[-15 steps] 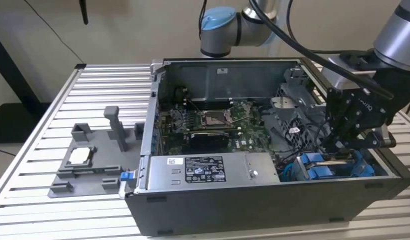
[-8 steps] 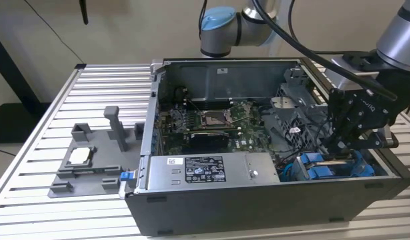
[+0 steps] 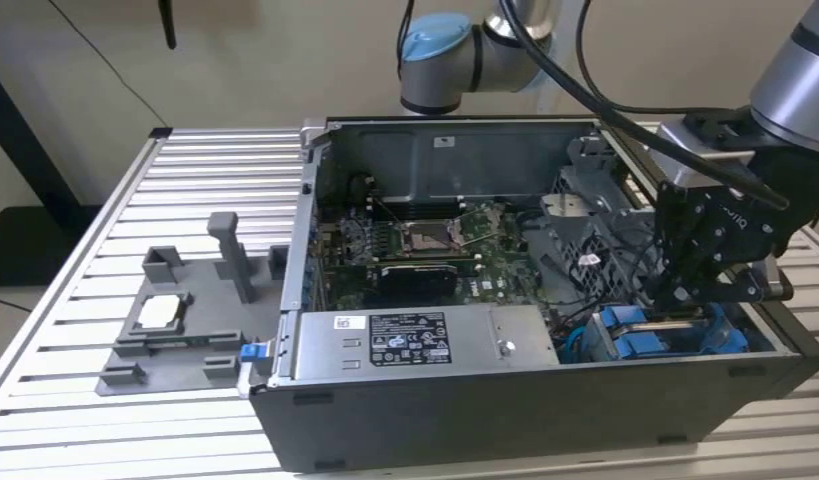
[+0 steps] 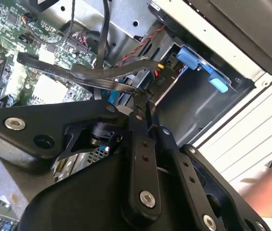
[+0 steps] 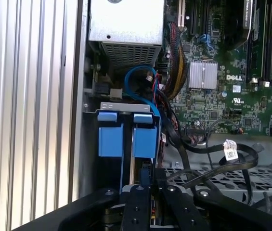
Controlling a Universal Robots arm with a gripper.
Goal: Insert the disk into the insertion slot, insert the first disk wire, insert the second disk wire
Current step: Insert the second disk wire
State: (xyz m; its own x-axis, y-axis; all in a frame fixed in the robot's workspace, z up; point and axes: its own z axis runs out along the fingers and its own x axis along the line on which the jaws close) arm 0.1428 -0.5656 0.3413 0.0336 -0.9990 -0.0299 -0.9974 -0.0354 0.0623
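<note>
Fixture tray beside computer case, power supply inside

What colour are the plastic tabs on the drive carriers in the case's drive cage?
Bright blue. The carrier tabs show best in the first wrist view, beside the claw.

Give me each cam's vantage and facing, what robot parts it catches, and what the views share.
Exterior view: off the arm, high, looking down into the open computer case on the slatted table; shows the arm and the pincer lowered near the blue-framed disk.
First wrist view: on the arm, looking along the pincer at the disk in the insertion slot, motherboard beyond.
Second wrist view: on the arm, looking past the pincer at black cables.
Shared: both wrist views show the motherboard.
</note>
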